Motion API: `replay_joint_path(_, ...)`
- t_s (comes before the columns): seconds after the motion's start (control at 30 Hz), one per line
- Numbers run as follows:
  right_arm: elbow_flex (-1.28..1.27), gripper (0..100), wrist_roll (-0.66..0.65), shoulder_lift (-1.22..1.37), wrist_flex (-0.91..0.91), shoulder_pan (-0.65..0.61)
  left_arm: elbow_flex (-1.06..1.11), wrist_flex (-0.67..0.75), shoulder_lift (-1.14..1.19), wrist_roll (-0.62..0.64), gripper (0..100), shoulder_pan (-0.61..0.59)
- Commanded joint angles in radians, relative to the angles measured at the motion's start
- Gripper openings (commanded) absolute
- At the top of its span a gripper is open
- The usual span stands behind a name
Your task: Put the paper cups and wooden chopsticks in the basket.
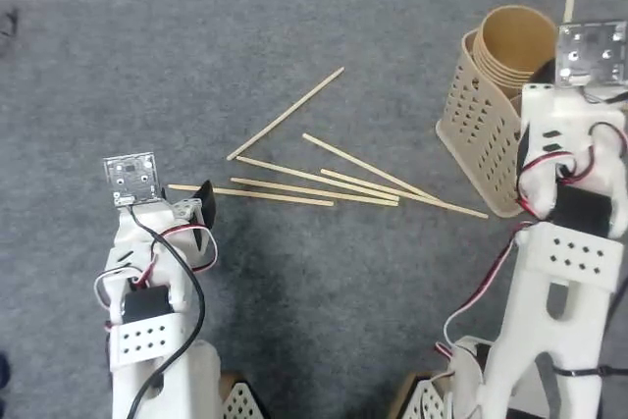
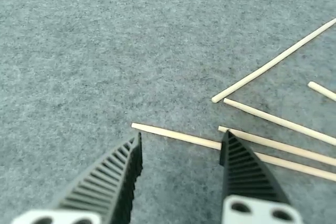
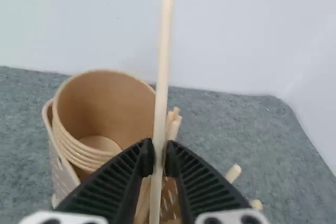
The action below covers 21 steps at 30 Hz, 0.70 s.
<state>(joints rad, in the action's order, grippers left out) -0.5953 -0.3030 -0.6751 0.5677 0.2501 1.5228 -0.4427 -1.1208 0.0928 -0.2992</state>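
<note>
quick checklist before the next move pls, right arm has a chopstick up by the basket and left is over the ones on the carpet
1. Grip: right hand shut on the held chopstick: ok.
2. Lower end of the held chopstick inside the basket: cannot tell, the hand hides it.
3. The paper cups nested in the basket: ok.
4. Pick-up: left hand open, jaws not yet either side of the nearest chopstick: not ok.
5. Every chopstick in the basket: not ok, several loose chopsticks lie on the carpet.
</note>
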Motion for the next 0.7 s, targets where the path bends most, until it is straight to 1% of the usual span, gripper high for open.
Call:
replay_joint_path(0.0, -0.003, 30.2, -0.018, -0.036, -0.007, 0.038, -0.004, 0.018, -0.018, -0.011, 22, 0.008)
replay_joint_path(0.03, -0.005, 34.4, -0.032, -0.036, -0.001, 0.041, -0.004, 0.018, -0.018, -0.011, 22, 0.008)
replay_joint_path(0.1, -0.005, 35.5, -0.058, -0.036, 0.016, 0.042, -0.004, 0.018, -0.018, -0.011, 22, 0.008)
replay_joint_path(0.23, 0.002, 29.8, -0.054, -0.059, 0.047, 0.035, -0.004, 0.018, -0.018, -0.011, 22, 0.008)
replay_joint_path(0.3, 0.005, 26.2, -0.012, -0.097, 0.09, 0.03, -0.004, 0.018, -0.018, -0.011, 22, 0.009)
replay_joint_path(0.37, 0.006, 22.9, 0.041, -0.154, 0.147, -0.001, -0.004, 0.018, -0.018, -0.011, 22, 0.011)
replay_joint_path(0.43, 0.006, 19.8, 0.069, -0.226, 0.24, -0.065, -0.004, 0.02, -0.018, -0.003, 22, 0.011)
replay_joint_path(0.5, 0.003, 17.8, 0.071, -0.297, 0.349, -0.16, -0.01, 0.021, -0.018, -0.002, 23, 0.028)
replay_joint_path(0.6, -0.011, 16.9, 0.075, -0.367, 0.493, -0.32, -0.012, 0.023, -0.02, 0.012, 23, 0.078)
replay_joint_path(0.67, -0.051, 16.9, 0.071, -0.394, 0.541, -0.404, -0.012, 0.017, -0.02, -0.006, 23, 0.08)
